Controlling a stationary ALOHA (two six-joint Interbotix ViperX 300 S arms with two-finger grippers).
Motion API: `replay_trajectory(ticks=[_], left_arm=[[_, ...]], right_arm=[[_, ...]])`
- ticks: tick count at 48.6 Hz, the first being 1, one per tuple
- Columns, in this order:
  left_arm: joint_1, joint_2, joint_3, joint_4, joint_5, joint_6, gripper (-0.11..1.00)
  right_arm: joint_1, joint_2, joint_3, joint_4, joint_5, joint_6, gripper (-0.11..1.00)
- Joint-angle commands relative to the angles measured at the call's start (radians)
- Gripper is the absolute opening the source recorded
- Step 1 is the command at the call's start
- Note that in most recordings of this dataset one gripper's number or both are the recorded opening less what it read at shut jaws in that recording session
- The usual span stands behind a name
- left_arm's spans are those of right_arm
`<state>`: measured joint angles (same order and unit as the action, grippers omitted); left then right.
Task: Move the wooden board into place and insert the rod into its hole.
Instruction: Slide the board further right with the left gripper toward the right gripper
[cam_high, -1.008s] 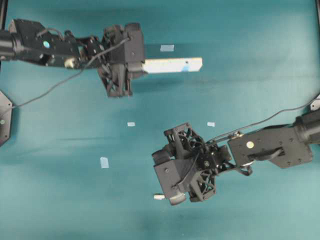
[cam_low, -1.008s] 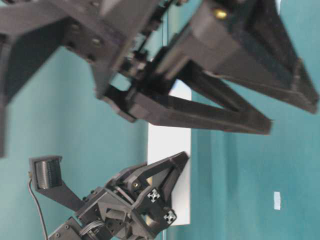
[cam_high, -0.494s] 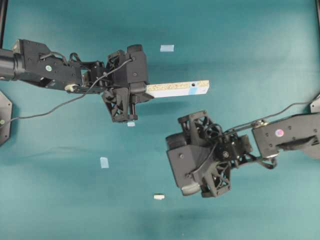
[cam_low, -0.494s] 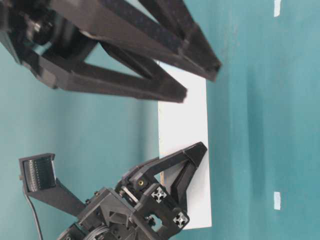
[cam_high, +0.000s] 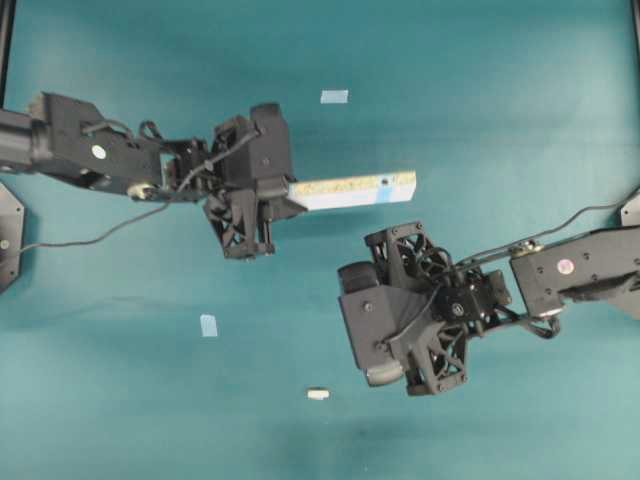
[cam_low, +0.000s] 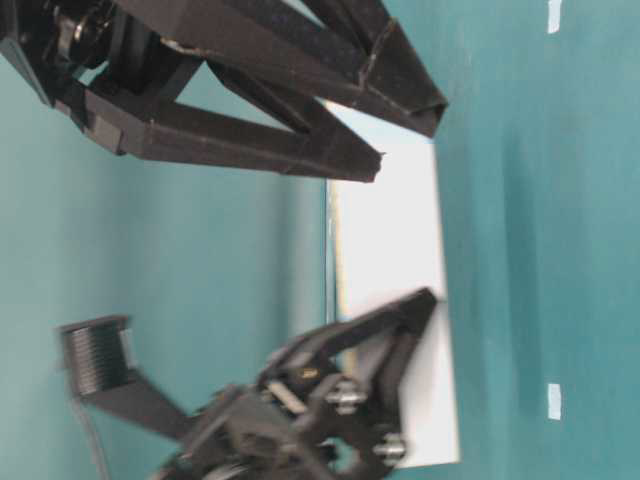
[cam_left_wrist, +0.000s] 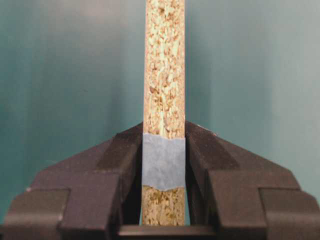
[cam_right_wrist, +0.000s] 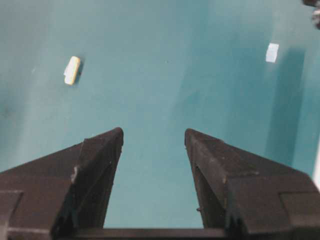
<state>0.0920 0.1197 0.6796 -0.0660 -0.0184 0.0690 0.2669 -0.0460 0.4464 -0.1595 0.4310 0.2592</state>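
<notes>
The left gripper (cam_high: 285, 192) pinches the board (cam_high: 352, 187) by one end, its jaws pressed against the board's two sides at a grey-blue tape band, as the left wrist view shows. In the overhead view the board's long axis runs nearly level, tilted slightly up toward the right, and its free end points right, away from the gripper. The speckled face is turned up there, and the hole (cam_high: 385, 182) sits in a light-blue patch near the free end. The board appears to be held clear of the table (cam_high: 480, 80), though the blurred table-level view does not settle it. The right gripper (cam_right_wrist: 152, 137) is spread with nothing between its jaws. The rod (cam_high: 318, 394) lies on the table, near it and well apart from the board.
</notes>
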Motion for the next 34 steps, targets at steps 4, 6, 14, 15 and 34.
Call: replay_trajectory(ticks=[4,6,14,15,34], left_arm=[[-0.034,0.049,-0.069,-0.002,-0.011,-0.008,0.21],[-0.037,0.060,-0.084,-0.002,-0.011,-0.009,0.21],[-0.038,0.072,-0.117,-0.002,-0.011,-0.011,0.21],[-0.038,0.074,-0.120,-0.002,-0.011,-0.011,0.21],[-0.057,0.104,-0.130,-0.002,-0.011,-0.012,0.21]], right_arm=[[0.003,-0.026,-0.009,-0.002,-0.006,0.003,0.62],[0.003,-0.026,-0.009,-0.002,-0.006,0.005,0.62],[0.003,-0.025,-0.009,-0.002,-0.006,0.003,0.62],[0.003,-0.025,-0.009,-0.002,-0.006,0.005,0.62],[0.003,-0.015,-0.005,-0.003,-0.006,0.003,0.62]])
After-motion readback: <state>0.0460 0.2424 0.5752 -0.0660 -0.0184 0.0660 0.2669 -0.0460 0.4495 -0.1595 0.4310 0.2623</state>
